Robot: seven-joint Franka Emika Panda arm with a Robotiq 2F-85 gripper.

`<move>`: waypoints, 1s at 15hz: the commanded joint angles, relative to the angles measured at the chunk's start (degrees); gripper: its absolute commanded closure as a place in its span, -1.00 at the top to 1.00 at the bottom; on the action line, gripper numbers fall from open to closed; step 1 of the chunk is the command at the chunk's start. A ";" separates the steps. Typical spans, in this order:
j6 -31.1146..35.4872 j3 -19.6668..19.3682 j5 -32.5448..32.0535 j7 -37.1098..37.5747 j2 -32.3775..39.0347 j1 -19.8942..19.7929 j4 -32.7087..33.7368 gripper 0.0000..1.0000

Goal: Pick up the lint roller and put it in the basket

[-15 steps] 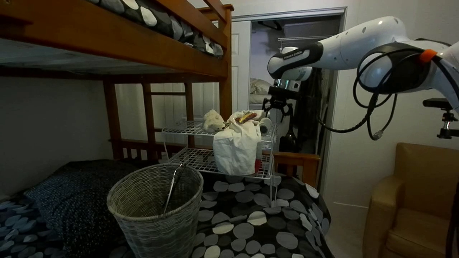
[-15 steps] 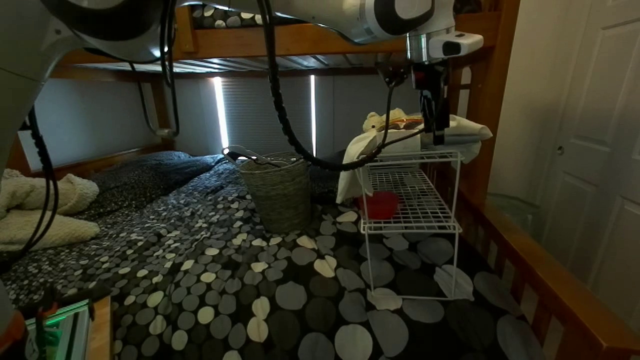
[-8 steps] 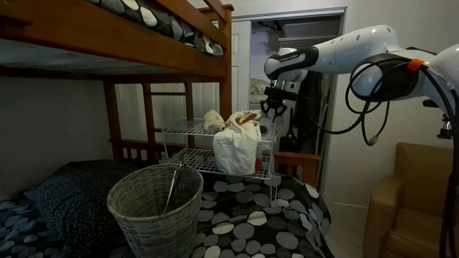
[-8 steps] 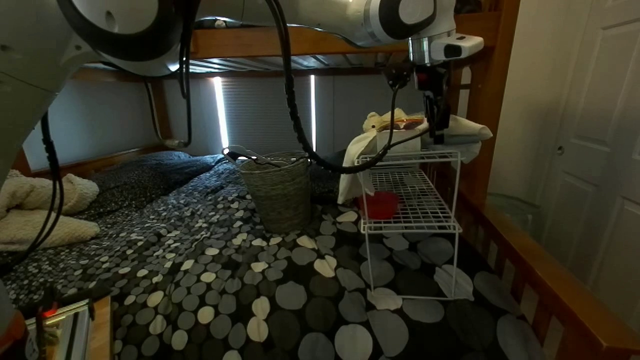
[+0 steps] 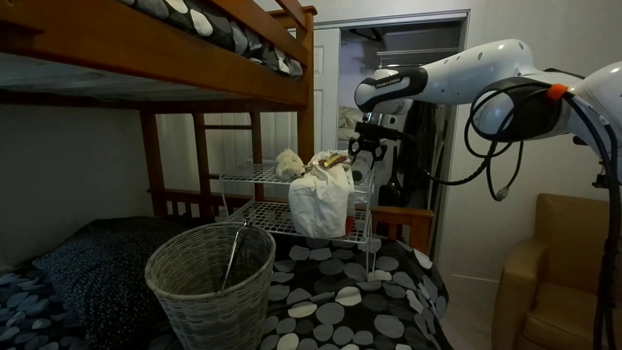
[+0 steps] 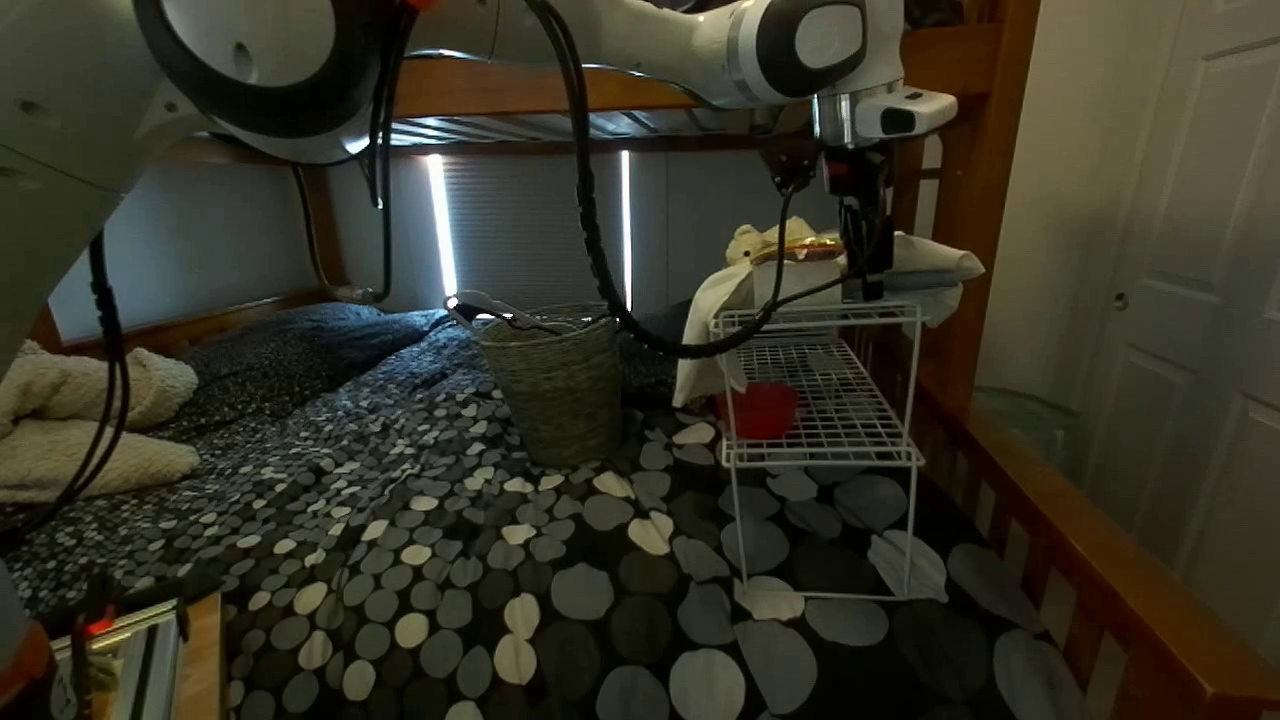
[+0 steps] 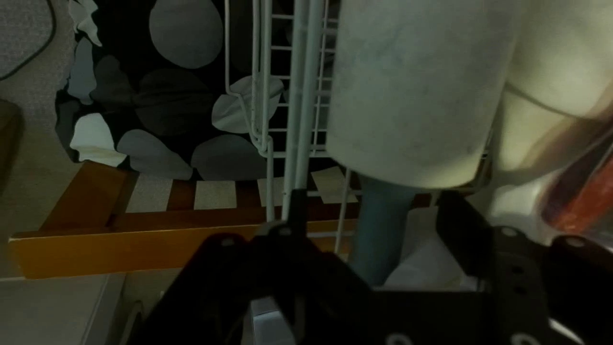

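The lint roller lies on top of the wire rack. In the wrist view its white roll [image 7: 416, 96] is at the upper middle and its blue-grey handle [image 7: 383, 225] runs down between the fingers. In an exterior view its round white end [image 5: 359, 171] shows beside a white bag. My gripper [image 7: 376, 211] is open, one finger on each side of the handle, with gaps on both sides. The gripper also shows just above the roller in both exterior views [image 5: 365, 160] [image 6: 868, 265]. The woven basket [image 5: 218, 311] stands on the bed, also in an exterior view [image 6: 560, 400].
The wire rack [image 6: 825, 462] holds the white bag [image 5: 320, 204], a plush toy [image 5: 289, 165] and a red bowl [image 6: 765, 410]. A metal-handled thing [image 5: 233, 253] stands in the basket. The bunk bed's upper rail [image 5: 146, 58] hangs above. An armchair [image 5: 559, 291] stands at the side.
My gripper has come down and slightly left in an exterior view, closer to the lint roller. The arm has lowered. The basket, rack and bag have not moved.
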 commanded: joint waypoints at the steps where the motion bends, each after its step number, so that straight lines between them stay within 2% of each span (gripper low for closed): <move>1: -1.66 -0.28 -0.14 1.04 1.12 -0.13 1.04 -0.19; 5: -1.56 -0.24 0.21 1.04 -0.94 0.06 0.22 -0.85; 6: -1.64 -0.16 0.26 1.15 -1.57 0.21 -0.01 -0.93; 7: -1.83 -0.29 0.01 1.40 -2.14 0.51 -0.27 -0.86; 10: -5.57 0.25 0.40 -0.34 -6.78 0.53 -3.04 -0.86; 12: -7.95 -0.60 -1.55 -1.03 -10.94 1.19 -5.06 -0.86; 15: -6.78 -2.52 -6.26 -1.03 -17.80 1.72 -9.46 -0.85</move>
